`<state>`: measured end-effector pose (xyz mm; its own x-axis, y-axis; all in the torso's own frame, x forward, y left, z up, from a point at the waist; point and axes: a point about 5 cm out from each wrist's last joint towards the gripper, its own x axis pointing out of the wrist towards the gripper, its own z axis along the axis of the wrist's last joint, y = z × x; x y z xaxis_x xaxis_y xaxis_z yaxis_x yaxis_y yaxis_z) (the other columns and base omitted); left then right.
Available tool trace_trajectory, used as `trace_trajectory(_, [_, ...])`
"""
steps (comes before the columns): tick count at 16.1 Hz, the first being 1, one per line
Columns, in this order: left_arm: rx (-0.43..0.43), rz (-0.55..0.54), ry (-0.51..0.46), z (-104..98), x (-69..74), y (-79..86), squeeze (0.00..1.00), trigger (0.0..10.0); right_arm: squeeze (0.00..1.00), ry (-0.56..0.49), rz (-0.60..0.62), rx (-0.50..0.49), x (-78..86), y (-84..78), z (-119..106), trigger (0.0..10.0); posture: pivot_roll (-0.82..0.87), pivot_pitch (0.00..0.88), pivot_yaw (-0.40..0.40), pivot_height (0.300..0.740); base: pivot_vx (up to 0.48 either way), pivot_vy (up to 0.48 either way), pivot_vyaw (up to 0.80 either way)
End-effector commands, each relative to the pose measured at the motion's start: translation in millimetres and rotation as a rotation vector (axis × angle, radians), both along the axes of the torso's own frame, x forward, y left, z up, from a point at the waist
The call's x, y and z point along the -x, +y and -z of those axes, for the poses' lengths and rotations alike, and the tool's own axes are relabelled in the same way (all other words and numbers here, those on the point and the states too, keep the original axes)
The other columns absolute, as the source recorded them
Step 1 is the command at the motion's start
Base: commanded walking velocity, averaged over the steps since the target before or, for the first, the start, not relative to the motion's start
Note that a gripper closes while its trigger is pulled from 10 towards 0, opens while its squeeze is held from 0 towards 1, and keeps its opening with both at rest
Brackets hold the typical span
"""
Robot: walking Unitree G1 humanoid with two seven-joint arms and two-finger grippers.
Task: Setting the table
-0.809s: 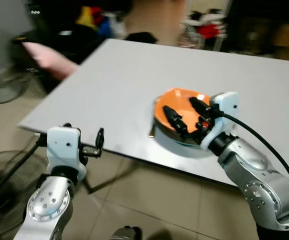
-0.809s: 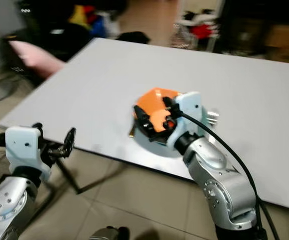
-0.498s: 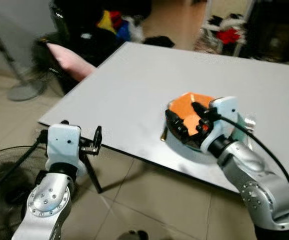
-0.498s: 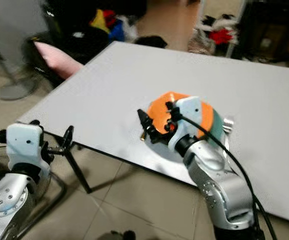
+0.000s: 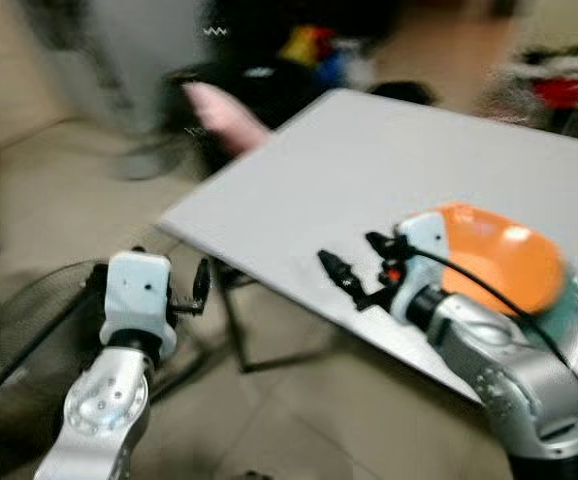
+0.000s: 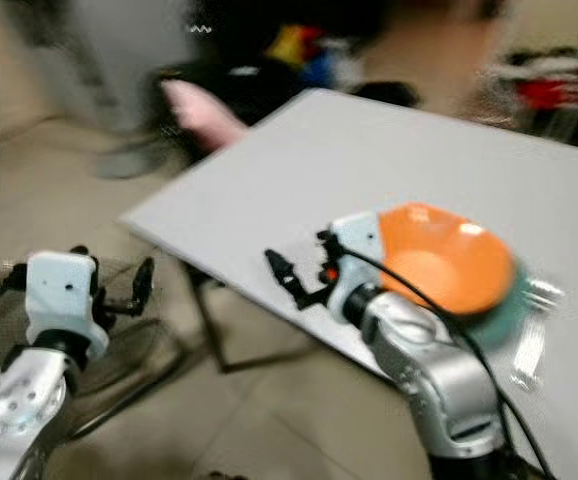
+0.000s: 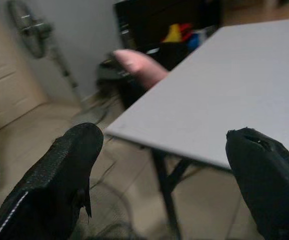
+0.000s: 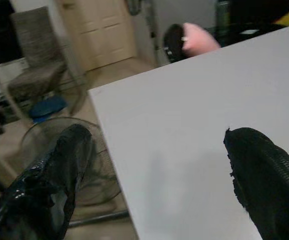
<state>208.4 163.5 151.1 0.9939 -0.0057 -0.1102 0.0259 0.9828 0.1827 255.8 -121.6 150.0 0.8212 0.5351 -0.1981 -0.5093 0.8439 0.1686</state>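
Right pincer (image 5: 354, 272) centre frame, fingers spread apart, empty, over near edge of the flat white surface (image 5: 389, 170). Orange round bowl (image 5: 496, 258) just behind its wrist, centre right, sitting on a teal plate (image 6: 499, 310). Left pincer (image 5: 199, 288) lower left, off the surface, fingers apart, empty. Pink cushion (image 5: 224, 112) upper left. Frame blurred.

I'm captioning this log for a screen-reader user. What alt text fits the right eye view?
An orange bowl sits on a teal plate near the front edge of a grey table, with the right gripper open just in front of it. The left gripper hangs open off the table, above a floor fan. The picture is blurred.
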Motion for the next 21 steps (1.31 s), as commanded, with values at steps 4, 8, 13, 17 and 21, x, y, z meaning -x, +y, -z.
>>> trace_trajectory(4, [-0.013, -0.046, -0.007, -1, 3.6, 6.5, 0.00, 10.0, 1.00, 0.007, -0.028, -0.021, -1.5, 4.0, 1, 10.0, -0.02, 0.000, 0.033, 0.740, 0.000, 0.000, 0.80])
trace_trajectory(8, [-0.018, -0.057, -0.010, -3, 6.1, 8.2, 0.00, 10.0, 1.00, 0.029, -0.036, -0.033, -5.1, 4.7, 4, 10.0, -0.01, 0.000, 0.029, 0.740, 0.000, 0.000, 0.80])
trace_trajectory(13, [-0.018, -0.060, -0.002, -3, 7.2, 10.8, 0.00, 10.0, 1.00, 0.047, -0.025, -0.046, -5.8, -0.4, 8, 10.0, -0.01, 0.007, 0.046, 0.740, 0.000, 0.000, 0.80])
trace_trajectory(17, [-0.029, -0.054, -0.004, -4, 6.8, 11.3, 0.00, 10.0, 1.00, 0.050, -0.028, -0.050, -4.3, 0.9, 10, 10.0, -0.01, 0.016, 0.052, 0.740, 0.000, 0.000, 0.80])
trace_trajectory(21, [-0.012, -0.059, 0.005, -3, 7.6, 10.0, 0.00, 10.0, 1.00, 0.057, -0.040, -0.051, -2.9, 1.5, 11, 10.0, 0.00, 0.021, 0.047, 0.740, 0.000, 0.063, 0.80])
